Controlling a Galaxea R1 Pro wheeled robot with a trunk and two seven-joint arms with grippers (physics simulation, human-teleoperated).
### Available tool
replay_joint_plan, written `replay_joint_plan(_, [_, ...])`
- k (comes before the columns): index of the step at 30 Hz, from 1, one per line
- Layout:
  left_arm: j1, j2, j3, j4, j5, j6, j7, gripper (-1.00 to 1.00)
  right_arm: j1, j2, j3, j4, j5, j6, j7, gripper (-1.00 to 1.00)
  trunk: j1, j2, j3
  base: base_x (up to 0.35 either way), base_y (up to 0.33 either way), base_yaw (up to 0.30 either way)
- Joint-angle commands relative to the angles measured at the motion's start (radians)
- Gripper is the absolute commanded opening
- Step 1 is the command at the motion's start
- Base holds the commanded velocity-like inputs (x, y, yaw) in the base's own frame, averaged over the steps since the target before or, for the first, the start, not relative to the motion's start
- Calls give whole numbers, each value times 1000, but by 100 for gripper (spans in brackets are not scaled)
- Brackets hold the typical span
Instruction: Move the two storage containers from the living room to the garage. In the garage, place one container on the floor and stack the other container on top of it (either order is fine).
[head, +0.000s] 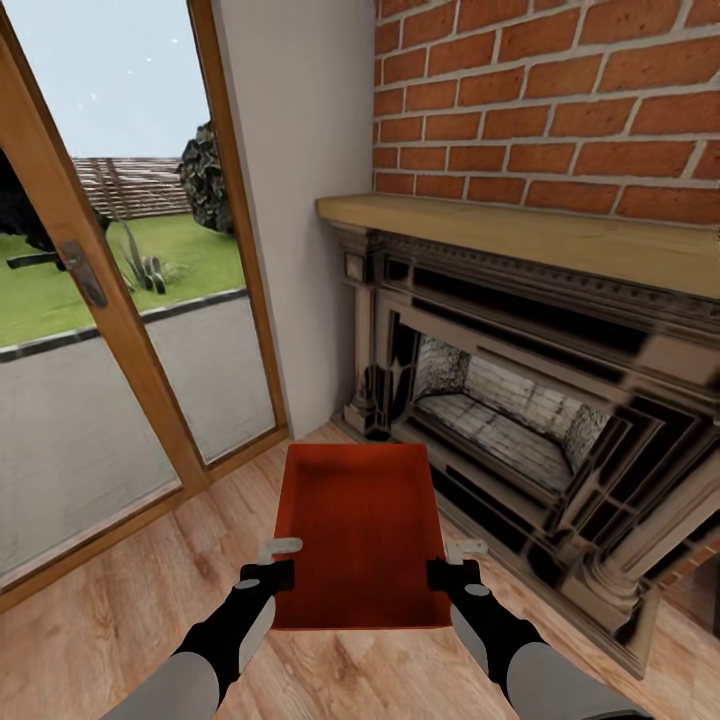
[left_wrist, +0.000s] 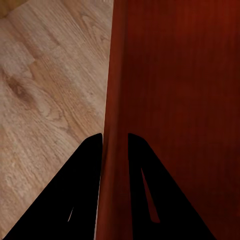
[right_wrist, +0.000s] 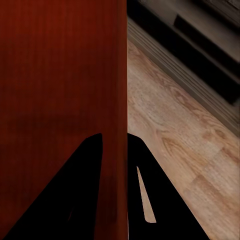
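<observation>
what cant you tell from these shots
- Whether anything lies on the wood floor directly under the lifted storage container: head view, its own bottom hides that patch.
- Left gripper and right gripper fingertips: the container wall hides their contact in the wrist views.

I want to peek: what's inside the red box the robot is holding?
Nothing: the storage container shows only its bare red bottom. Both grippers, left and right, clamp its side walls. The wood floor lies beneath; the patch directly under it is hidden.
</observation>
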Motion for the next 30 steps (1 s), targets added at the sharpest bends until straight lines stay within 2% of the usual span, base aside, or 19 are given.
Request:
replay_joint_plan(1, [0, -1, 15, -2, -11, 8, 17, -100, -1, 4, -2, -1, -5, -2, -5, -100, 1, -2, 0, 0, 0, 0])
replay_joint_plan(30, [0, -1, 16, -2, -11, 6, 17, -100, -1, 4, -2, -1, -5, -3, -6, -100, 1, -2, 44, 0, 0, 0])
